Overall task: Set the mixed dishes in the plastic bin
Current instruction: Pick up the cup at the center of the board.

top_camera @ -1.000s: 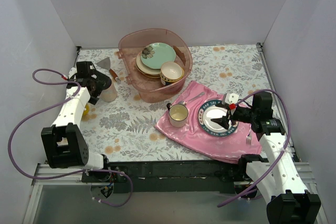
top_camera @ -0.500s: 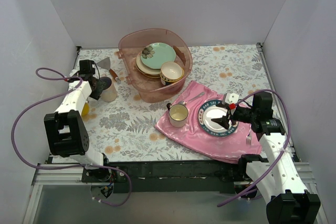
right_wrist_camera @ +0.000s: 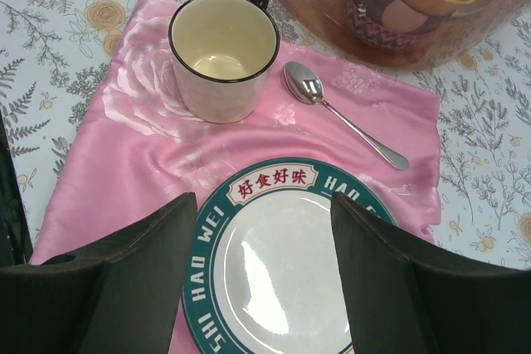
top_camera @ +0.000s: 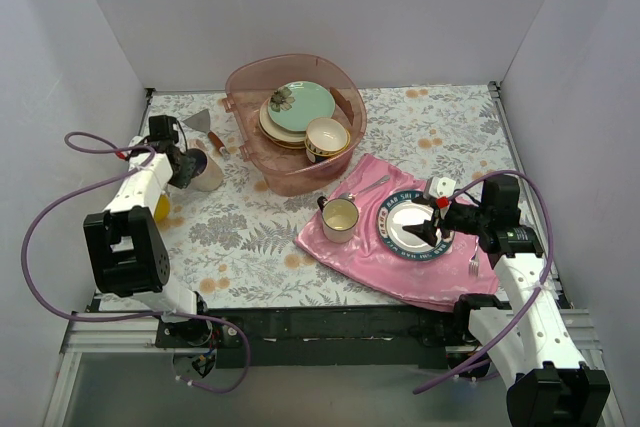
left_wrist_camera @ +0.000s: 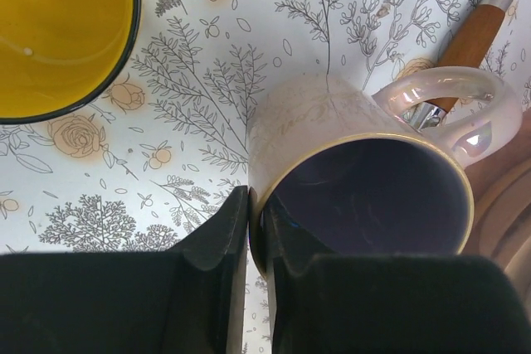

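While wooden-handled utensil [left_wrist_camera: 469, 35] lies just behind pale mug [left_wrist_camera: 290, 122] handle and yellow mug [left_wrist_camera: 58, 22] stands near, nothing sits between pale mug and plastic bin [top_camera: 290, 179]. Mug base hidden; utensil's far end cut off. Left gripper [left_wrist_camera: 255, 205] pinches pale mug's near rim, one finger inside, one outside; mug just left of bin, outside it. Right gripper [right_wrist_camera: 261, 201] spread wide over lettered plate [right_wrist_camera: 282, 271] on pink cloth [right_wrist_camera: 124, 147].

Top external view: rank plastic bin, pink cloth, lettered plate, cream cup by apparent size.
1. plastic bin and pink cloth: they cover about the same area, so I am not ranking one over the other.
2. lettered plate
3. cream cup
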`<state>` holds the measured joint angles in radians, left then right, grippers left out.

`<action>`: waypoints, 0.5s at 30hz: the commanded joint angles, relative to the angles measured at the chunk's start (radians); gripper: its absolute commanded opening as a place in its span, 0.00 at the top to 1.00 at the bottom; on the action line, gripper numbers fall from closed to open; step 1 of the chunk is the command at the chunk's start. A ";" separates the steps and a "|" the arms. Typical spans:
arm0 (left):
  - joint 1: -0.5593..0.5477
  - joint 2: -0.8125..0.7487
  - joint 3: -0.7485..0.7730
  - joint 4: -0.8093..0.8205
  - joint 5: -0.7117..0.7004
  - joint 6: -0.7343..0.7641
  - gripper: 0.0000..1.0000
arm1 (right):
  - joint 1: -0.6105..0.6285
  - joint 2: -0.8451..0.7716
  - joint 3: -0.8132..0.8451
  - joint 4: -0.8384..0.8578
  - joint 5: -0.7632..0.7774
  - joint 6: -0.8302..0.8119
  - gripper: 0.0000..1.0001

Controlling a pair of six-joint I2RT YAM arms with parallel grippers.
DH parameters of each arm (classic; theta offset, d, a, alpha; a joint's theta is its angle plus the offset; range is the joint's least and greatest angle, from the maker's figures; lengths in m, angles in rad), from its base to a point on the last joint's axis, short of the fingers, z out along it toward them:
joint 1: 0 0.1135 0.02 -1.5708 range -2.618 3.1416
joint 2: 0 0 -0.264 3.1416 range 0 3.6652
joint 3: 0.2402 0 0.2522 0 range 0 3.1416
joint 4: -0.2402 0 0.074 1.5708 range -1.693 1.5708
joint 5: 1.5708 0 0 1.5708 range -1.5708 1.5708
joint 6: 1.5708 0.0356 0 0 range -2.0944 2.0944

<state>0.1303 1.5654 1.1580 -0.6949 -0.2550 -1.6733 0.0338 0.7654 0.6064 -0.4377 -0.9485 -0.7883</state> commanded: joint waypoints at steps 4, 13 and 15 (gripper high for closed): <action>0.012 -0.137 0.020 0.038 0.011 0.015 1.00 | -0.008 -0.006 0.000 0.030 -0.007 0.006 0.27; 0.012 -0.272 0.091 0.022 0.042 0.070 1.00 | -0.008 -0.009 0.001 0.030 -0.006 0.006 0.27; 0.011 -0.280 0.132 0.015 0.055 0.078 1.00 | -0.008 -0.006 0.001 0.030 -0.006 0.006 0.27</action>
<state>0.1364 1.3735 1.1728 -0.7422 -0.2325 -1.6135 0.0326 0.7654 0.6064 -0.4377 -0.9451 -0.7883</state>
